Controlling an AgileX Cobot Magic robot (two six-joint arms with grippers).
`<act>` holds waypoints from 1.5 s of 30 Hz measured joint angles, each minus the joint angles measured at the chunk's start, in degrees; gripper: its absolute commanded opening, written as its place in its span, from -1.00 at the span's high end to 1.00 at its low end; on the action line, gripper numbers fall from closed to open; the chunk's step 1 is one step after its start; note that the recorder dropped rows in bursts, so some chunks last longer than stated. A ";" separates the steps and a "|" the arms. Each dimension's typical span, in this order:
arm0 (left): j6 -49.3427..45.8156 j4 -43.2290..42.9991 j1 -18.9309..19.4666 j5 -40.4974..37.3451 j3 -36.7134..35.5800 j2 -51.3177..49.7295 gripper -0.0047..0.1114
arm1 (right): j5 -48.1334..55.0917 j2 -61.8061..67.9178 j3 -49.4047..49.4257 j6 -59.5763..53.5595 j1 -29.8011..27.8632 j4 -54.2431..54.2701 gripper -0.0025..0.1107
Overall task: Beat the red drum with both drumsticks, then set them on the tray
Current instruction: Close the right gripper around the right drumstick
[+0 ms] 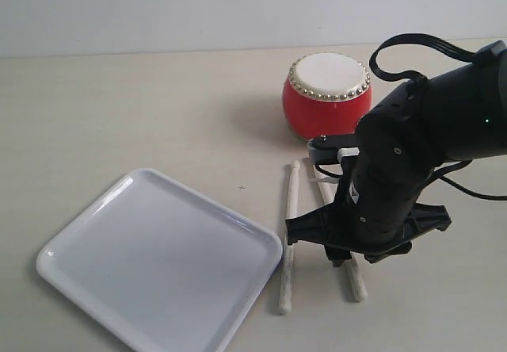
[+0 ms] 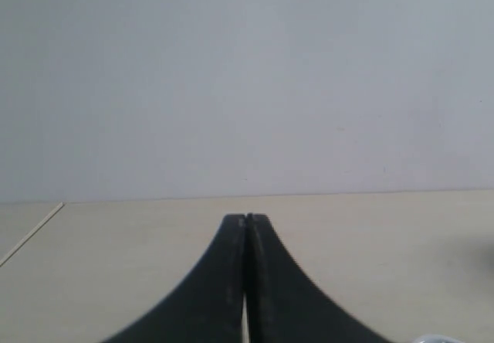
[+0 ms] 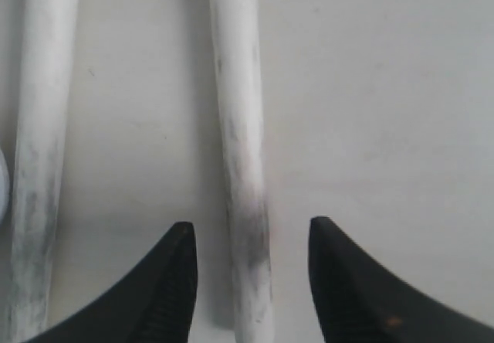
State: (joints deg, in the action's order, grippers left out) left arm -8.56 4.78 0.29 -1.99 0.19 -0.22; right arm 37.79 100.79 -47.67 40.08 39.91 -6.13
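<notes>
Stick (image 3: 238, 111) lies between spread jaws of right tool (image 3: 251, 231); left tool (image 2: 245, 223) pressed together, empty; advice: lower to tabletop (image 3: 386, 88), keep stick centred, close firmly before lifting.

A pale beige table (image 1: 119, 114) with a matte top stretches across the room. Beyond the table's far edge rises a plain whitish wall (image 1: 198, 11). A tiny dark speck (image 1: 242, 186) marks the table near its middle.

Exterior looks down — right wrist hovers over drumsticks (image 3: 239, 127).
</notes>
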 measured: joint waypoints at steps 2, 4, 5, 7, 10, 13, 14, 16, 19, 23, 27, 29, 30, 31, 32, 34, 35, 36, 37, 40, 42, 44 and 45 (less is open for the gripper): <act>0.00 0.00 0.00 0.00 0.00 0.00 0.92 | -0.09 0.00 0.00 0.27 0.00 -0.62 0.17; 0.00 0.00 0.00 0.00 0.00 0.00 0.92 | -0.09 0.00 0.00 0.40 0.00 -1.01 0.17; 0.00 0.00 0.00 0.00 0.00 0.00 0.92 | -0.09 0.00 0.00 0.50 0.00 -1.13 0.17; 0.00 0.00 0.00 0.00 0.00 0.00 0.92 | -0.09 0.00 0.00 0.50 0.00 -1.25 0.19; 0.00 0.00 0.00 0.00 0.00 0.00 0.92 | -0.09 0.00 0.00 0.58 0.00 -1.25 0.20; 0.00 0.00 0.00 0.00 0.00 0.00 0.92 | -0.13 0.00 0.00 0.58 0.00 -1.25 0.20; 0.00 0.00 0.00 0.00 0.00 0.00 0.92 | -0.13 0.00 0.00 0.58 0.00 -1.25 0.20; 0.00 0.00 0.00 0.00 0.00 0.00 0.92 | -0.22 0.00 0.00 0.58 0.00 -1.25 0.20; 0.00 0.00 0.00 0.00 0.00 0.00 0.92 | -0.99 0.05 0.00 0.58 0.00 -1.25 0.20; 0.00 0.00 0.00 0.00 0.00 0.00 0.92 | -1.65 0.05 0.00 0.58 0.00 -1.25 0.20; 0.00 0.00 0.00 0.00 0.00 0.00 0.92 | -0.93 0.84 0.00 0.58 0.00 -1.25 0.20; 0.00 0.00 0.00 0.00 0.00 0.00 0.92 | -0.68 1.27 0.00 0.58 0.00 -1.25 0.20; 0.00 0.00 0.00 0.00 0.00 0.00 0.92 | -0.68 1.27 0.00 0.58 0.00 -1.25 0.20; 0.00 0.00 0.00 0.00 0.00 0.00 0.92 | -0.65 1.27 0.00 0.58 0.00 -1.25 0.20; 0.00 0.00 0.00 0.00 0.00 0.00 0.92 | -0.65 1.32 0.00 0.58 0.00 -1.25 0.20; 0.00 0.00 0.00 0.00 0.00 0.00 0.92 | -0.65 1.32 0.00 0.47 0.00 -1.25 0.20; 0.00 0.00 0.00 0.00 0.00 0.00 0.92 | -0.65 1.32 0.00 0.47 0.00 -1.25 0.20; 0.00 0.00 0.00 0.00 0.00 0.00 0.92 | -0.65 1.32 0.00 0.33 0.00 -1.25 0.20; 0.00 0.00 0.00 0.00 0.00 0.00 0.92 | -0.65 1.32 0.00 0.33 0.00 -1.25 0.20; 0.00 0.00 0.00 0.00 0.00 0.00 0.92 | -0.65 1.32 0.00 -0.10 0.00 -1.25 0.20; 0.00 0.00 0.00 0.00 0.00 0.00 0.92 | -0.65 1.39 0.00 -0.65 0.00 -0.66 0.20; 0.00 0.00 0.00 0.00 0.00 0.00 0.92 | -0.55 1.47 0.00 -1.17 0.00 -0.16 0.20; 0.00 0.00 0.00 0.00 0.00 0.00 0.92 | -0.55 1.77 0.00 -1.32 0.00 -0.14 0.20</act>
State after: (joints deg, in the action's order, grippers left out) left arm -8.56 4.78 0.29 -1.99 0.19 -0.22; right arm 37.24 102.56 -47.67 38.77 39.91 -6.27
